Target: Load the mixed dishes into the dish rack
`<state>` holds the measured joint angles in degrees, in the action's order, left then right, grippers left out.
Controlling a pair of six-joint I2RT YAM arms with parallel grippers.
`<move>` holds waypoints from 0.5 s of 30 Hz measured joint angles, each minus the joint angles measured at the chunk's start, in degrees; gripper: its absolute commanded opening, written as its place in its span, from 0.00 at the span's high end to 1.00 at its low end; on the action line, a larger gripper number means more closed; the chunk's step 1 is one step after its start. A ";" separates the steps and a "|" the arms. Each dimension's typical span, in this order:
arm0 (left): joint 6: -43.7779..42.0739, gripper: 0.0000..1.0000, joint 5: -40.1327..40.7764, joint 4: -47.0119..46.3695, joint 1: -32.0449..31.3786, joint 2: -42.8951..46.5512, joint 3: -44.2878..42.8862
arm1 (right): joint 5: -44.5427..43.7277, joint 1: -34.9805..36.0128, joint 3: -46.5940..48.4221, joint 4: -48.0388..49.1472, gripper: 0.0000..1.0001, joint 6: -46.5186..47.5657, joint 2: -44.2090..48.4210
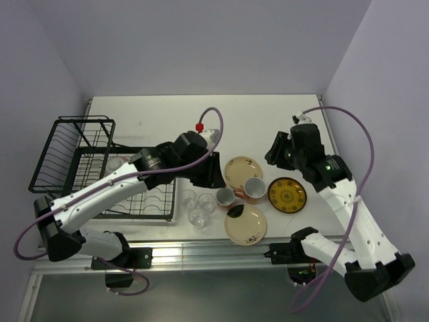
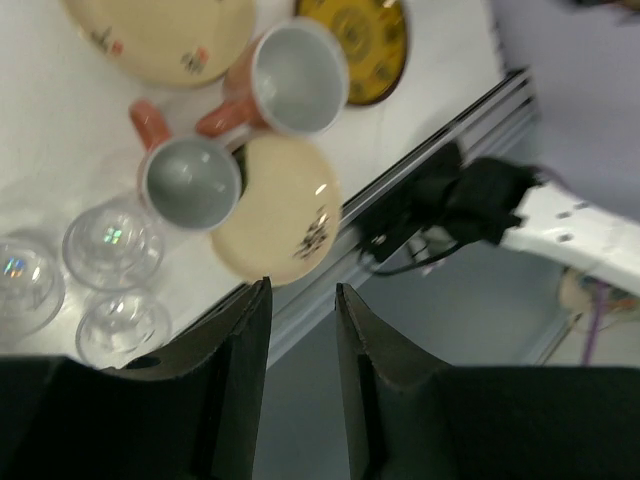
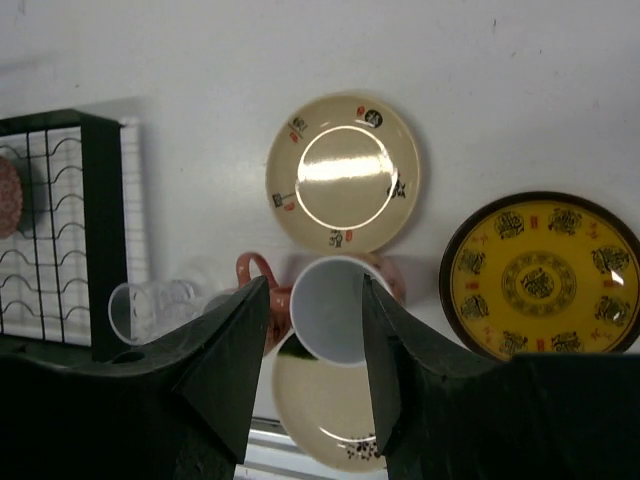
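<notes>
1. The left gripper [image 2: 300, 290] has its jaws a little apart, with only a narrow gap, and nothing is between them.
2. Just in front of its fingertips lies the near cream plate [image 2: 275, 210], at the near edge of the table. Past this plate stand the smaller pink mug [image 2: 188, 182] and the bigger pink mug [image 2: 298, 78], close together and both upright.
3. The three clear glasses [image 2: 112, 243] stand on the left of its fingers in the left wrist view.
4. The right gripper [image 3: 310, 290] has its jaws moderately apart and it holds nothing. It hangs above the table, and the bigger pink mug shows below through the gap.
5. Beyond its fingertips lies the far cream plate [image 3: 345, 170], and on its right side lies the yellow-and-dark ornate plate [image 3: 540, 275].
6. The dish rack [image 3: 105, 240] is on the left of this gripper, and one glass stands just beside the rack.
</notes>
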<state>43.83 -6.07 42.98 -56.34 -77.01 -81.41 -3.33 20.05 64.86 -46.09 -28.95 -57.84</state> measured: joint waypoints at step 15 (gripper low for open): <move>-6.51 0.62 -0.09 -3.17 -1.03 -10.43 4.35 | 2.49 -0.87 -7.48 -6.36 0.50 -2.56 14.69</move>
<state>37.32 -6.15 39.81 -57.36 -87.44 -77.06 -0.84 19.18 57.39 -52.45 -31.51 -43.16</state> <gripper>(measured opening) 0.376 0.499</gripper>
